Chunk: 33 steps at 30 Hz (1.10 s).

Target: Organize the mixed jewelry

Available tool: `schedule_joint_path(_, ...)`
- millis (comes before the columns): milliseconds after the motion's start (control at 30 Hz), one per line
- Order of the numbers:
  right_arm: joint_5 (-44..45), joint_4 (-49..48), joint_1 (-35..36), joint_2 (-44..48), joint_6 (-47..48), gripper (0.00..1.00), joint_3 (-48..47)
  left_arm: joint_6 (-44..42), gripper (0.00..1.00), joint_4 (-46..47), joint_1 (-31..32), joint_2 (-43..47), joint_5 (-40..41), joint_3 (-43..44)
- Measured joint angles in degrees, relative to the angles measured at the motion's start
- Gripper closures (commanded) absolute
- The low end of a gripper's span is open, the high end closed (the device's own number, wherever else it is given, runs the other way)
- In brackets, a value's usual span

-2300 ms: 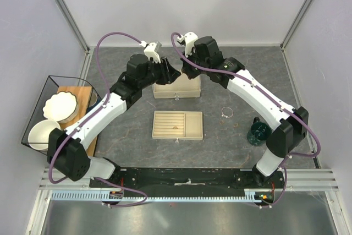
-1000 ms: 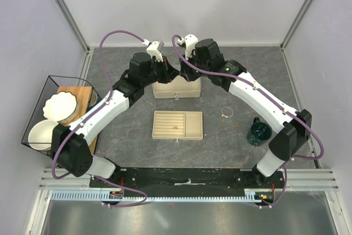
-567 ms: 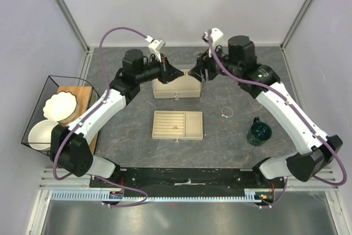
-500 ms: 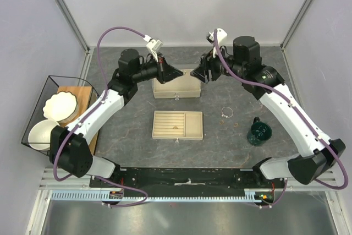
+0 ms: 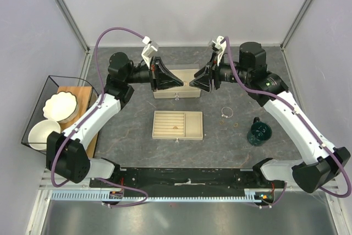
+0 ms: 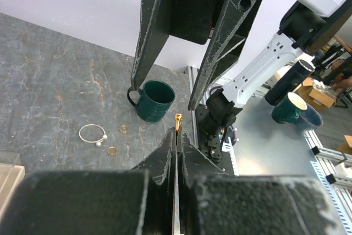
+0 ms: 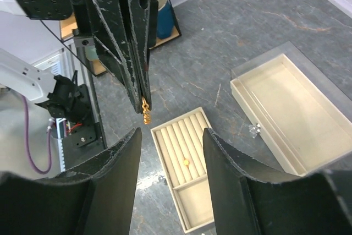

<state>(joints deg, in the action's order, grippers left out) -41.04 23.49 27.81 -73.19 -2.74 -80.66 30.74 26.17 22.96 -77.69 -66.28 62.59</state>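
My left gripper [image 5: 182, 83] hangs above the open beige box [image 5: 177, 93], shut on a small gold piece [image 6: 177, 119] that sticks out past its fingertips [image 6: 176, 134]. Facing it tip to tip, my right gripper [image 5: 192, 83] is open and holds nothing. In the right wrist view the same gold piece [image 7: 146, 113] hangs just above and left of its jaws [image 7: 171, 133]. The slotted tray [image 5: 192, 131] lies below, with one gold bit [image 7: 186, 162] in a groove. A silver hoop [image 5: 226, 112] and two gold rings [image 6: 123, 129] [image 6: 112, 150] lie on the table at the right.
A dark green mug [image 5: 258, 132] stands at the right, near the hoop. A wire basket [image 5: 34, 108] with white bowls and a wooden board sits at the left edge. The box's lid or drawer part [image 7: 286, 114] lies open behind the tray.
The two grippers, tip to tip over the box before, still face each other. The right gripper has opened and swung right. The left has shut with the gold piece in it.
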Motion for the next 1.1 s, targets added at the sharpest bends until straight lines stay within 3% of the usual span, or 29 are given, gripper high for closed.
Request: schedule_joint_path(1100, -9.79, -9.4, -0.09, -2.95, -8.17, 0.7, 2.67, 1.7, 0.98, 1.29, 0.0, 0.0, -1.33, -0.96)
